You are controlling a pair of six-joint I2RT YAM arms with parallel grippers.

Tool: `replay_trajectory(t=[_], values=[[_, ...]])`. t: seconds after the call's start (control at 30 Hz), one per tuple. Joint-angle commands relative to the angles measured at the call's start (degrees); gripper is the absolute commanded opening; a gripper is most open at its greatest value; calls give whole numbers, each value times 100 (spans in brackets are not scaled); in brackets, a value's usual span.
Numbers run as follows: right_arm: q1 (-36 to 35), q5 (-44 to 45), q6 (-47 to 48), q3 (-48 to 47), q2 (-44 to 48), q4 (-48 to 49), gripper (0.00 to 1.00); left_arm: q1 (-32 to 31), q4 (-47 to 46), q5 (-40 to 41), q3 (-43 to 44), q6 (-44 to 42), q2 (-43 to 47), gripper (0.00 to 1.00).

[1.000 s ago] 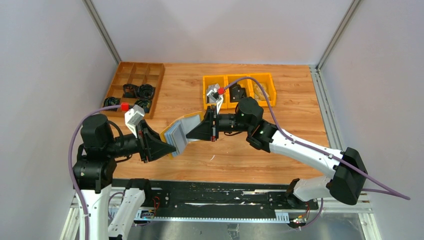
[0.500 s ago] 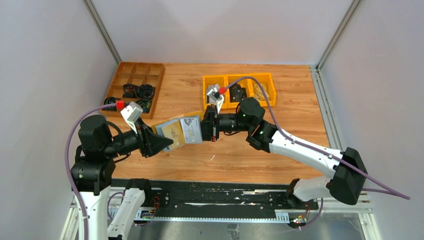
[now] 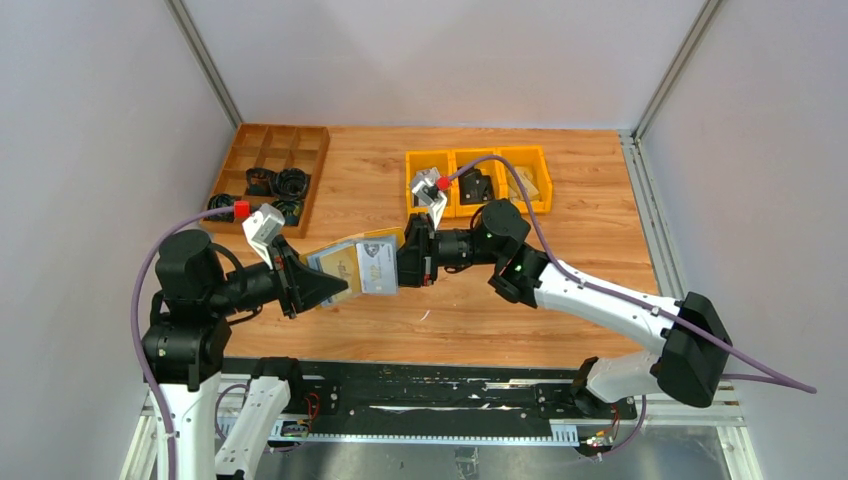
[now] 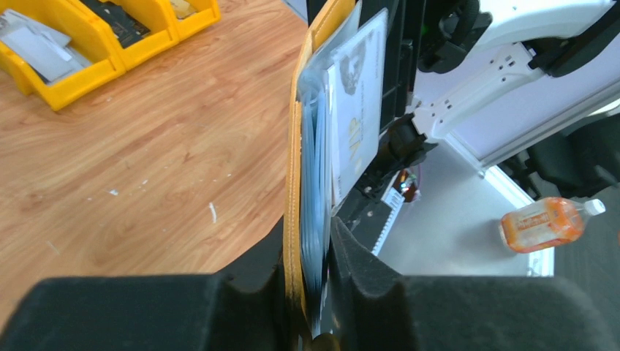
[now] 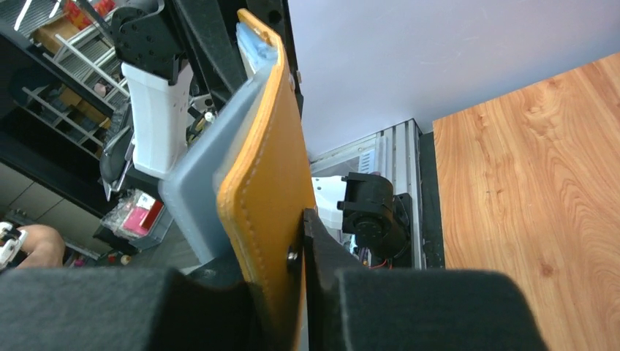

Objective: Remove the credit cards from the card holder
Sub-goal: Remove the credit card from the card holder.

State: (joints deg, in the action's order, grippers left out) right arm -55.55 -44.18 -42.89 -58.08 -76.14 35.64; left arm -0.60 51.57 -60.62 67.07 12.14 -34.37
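The left claw (image 4: 308, 245) is clamping the card holder (image 4: 295, 146) by its near edge, off the counter (image 4: 146, 146); the right claw (image 5: 296, 252) — facing it — is apparently pinching its far side. One should be anchoring while the other is sliding the credit cards (image 4: 358, 110) straight out.

Centre lane barred by the card holder (image 3: 340, 268), pinched aloft between left jaws and right jaws. Hemmed at the back by yellow bins (image 3: 478, 151) and a wooden tray (image 3: 283, 127). Passable over bare surface (image 3: 600, 210) at far right.
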Motion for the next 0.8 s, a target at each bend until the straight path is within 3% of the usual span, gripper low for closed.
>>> replay_trajectory(t=[0.0, 0.13, 0.3, 0.4, 0.5, 0.63, 0.77], values=[[278, -167, -362, 191, 81, 353, 27, -19, -174, -13, -41, 131, 27, 12], [890, 85, -402, 333, 372, 5, 53, -19, -135, 411, -53, 12, 36, 6], [1311, 1322, 620, 105, 1117, -1665, 62, -19, 210, 1100, -25, -330, -86, 1], [1305, 1609, 1035, -62, 1425, -2084, 62, -19, 316, 1257, -32, -550, -109, 1], [1147, 888, 672, -148, 1394, -1543, 58, -19, 318, 1230, -57, -582, -114, 1], [350, 81, 342, -437, 992, -928, 57, -19, 327, 1046, -17, -535, -202, 2], [-48, -61, 219, -552, 489, -729, 58, -19, 332, 774, 74, -424, -256, 2]])
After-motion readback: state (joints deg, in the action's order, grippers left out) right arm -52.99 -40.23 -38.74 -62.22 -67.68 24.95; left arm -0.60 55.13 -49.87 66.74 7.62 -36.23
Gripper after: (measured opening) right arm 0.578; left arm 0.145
